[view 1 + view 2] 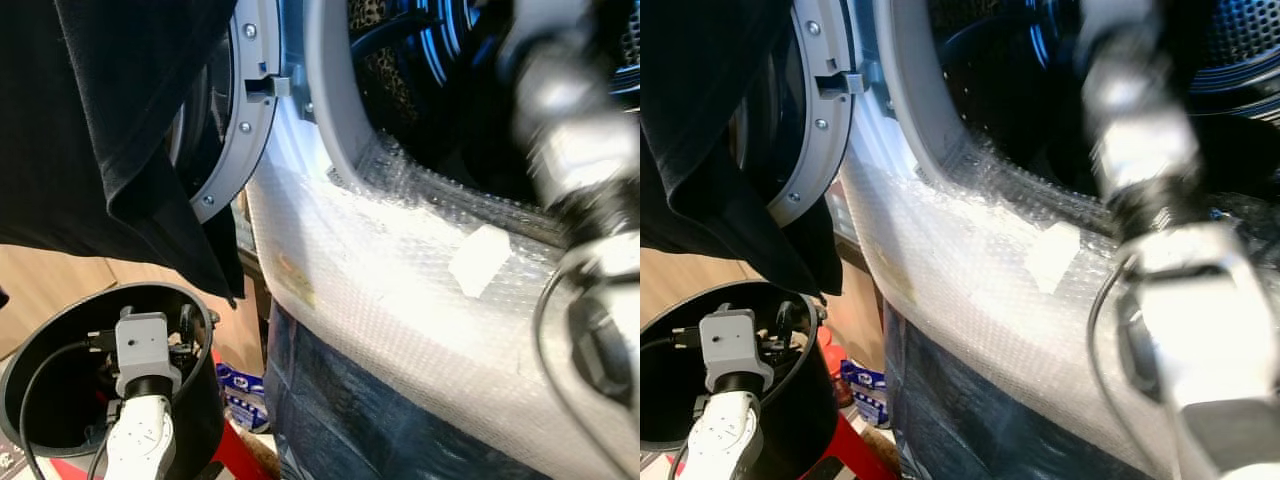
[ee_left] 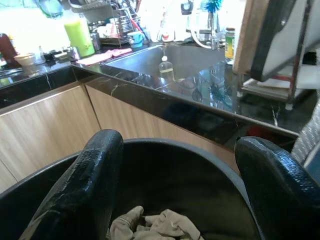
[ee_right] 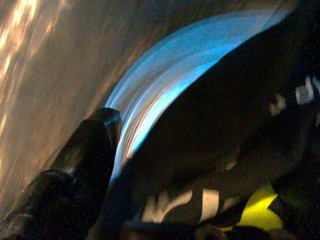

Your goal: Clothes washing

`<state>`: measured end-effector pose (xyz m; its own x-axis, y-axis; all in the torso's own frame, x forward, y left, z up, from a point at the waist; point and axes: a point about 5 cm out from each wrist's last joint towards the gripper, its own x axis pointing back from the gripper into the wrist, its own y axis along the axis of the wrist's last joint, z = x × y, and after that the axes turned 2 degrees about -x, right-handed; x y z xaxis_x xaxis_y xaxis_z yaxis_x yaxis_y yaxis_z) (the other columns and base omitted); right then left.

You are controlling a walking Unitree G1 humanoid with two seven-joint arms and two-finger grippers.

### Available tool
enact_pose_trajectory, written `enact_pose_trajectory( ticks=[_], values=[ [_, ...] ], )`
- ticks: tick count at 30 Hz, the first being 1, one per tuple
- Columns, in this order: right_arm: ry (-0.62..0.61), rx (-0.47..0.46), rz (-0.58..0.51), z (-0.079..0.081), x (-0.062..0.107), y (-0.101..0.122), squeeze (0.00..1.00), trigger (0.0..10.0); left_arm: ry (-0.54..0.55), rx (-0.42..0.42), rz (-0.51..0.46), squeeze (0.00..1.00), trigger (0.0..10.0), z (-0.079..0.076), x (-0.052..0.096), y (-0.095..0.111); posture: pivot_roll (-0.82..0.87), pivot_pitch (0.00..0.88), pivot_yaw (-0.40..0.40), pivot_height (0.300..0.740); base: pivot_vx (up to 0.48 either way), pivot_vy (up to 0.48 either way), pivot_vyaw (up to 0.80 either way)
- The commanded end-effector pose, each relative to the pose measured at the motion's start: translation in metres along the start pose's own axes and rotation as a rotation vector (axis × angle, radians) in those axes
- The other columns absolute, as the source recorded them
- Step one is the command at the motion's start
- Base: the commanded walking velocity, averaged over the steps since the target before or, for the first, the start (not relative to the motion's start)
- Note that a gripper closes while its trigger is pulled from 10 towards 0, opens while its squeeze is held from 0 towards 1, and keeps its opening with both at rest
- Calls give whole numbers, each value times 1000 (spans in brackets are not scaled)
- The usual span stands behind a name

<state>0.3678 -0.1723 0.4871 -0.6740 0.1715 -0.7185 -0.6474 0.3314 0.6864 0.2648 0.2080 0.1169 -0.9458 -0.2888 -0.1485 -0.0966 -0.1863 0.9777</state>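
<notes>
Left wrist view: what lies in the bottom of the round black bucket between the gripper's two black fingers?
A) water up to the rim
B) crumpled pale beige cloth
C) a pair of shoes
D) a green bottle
B: crumpled pale beige cloth lies at the bottom of the round black bucket, seen between the open fingers of the left gripper.

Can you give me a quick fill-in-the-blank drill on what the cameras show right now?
1. The left end effector hangs over a black ____ holding a crumpled pale cloth.
2. The right arm reaches into the washing machine's ____.
3. The washer's front below the opening is covered in ____ wrap.
4. The black garment is draped over the washer's open ____.

Missing words: bucket; drum; bubble; door
</notes>
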Motion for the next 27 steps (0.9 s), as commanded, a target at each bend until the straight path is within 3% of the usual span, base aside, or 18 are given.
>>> enact_pose_trajectory(
  ticks=[1,3,5,7,9,10,13,15,19,21,24,27],
  values=[
    [3,6,5,-1,0,3,0,10000,-4,8,-16,0,10000,-3,-3,3,-33,0,-30,740,0,0,0],
    [107,6,153,13,7,-22,0,10000,-5,8,-14,0,10000,-4,-3,2,-32,0,-32,740,0,0,0],
    [248,-64,335,37,27,-59,0,10000,-9,14,-11,0,10000,-6,-2,2,-32,0,-34,740,0,0,0],
    [309,-163,407,50,37,-70,0,10000,-14,17,-9,0,10000,-6,-2,2,-23,0,-33,740,0,0,0],
    [219,-106,283,41,25,-51,0,10000,-13,22,-6,0,10000,-6,-2,1,-25,0,-30,740,0,0,0],
    [106,-94,143,25,11,-25,0,10000,-7,30,-4,0,10000,-5,-2,1,-30,0,-28,740,0,0,0],
    [-36,-193,-8,-4,-2,15,0,10000,-5,31,-10,0,10000,-5,-3,3,-30,0,-28,740,0,0,0],
    [-22,-195,-8,-7,0,19,0,10000,-3,32,-12,0,10000,-5,-3,3,-27,0,-35,740,0,0,0],
    [162,-134,65,13,14,1,0,10000,-4,35,-7,0,10000,-6,-3,2,-30,0,-35,740,0,0,0],
    [195,-151,99,18,18,-7,0,10000,-9,37,-5,0,10000,-7,-3,1,-41,0,-31,740,0,0,0],
    [289,-225,257,28,36,-34,0,10000,-22,41,-4,0,10000,-11,-2,2,-38,0,-35,740,0,0,0],
    [312,-253,308,28,45,-39,0,10000,-21,42,-6,0,10000,-10,-1,2,-36,0,-35,740,0,0,0]
  ],
)
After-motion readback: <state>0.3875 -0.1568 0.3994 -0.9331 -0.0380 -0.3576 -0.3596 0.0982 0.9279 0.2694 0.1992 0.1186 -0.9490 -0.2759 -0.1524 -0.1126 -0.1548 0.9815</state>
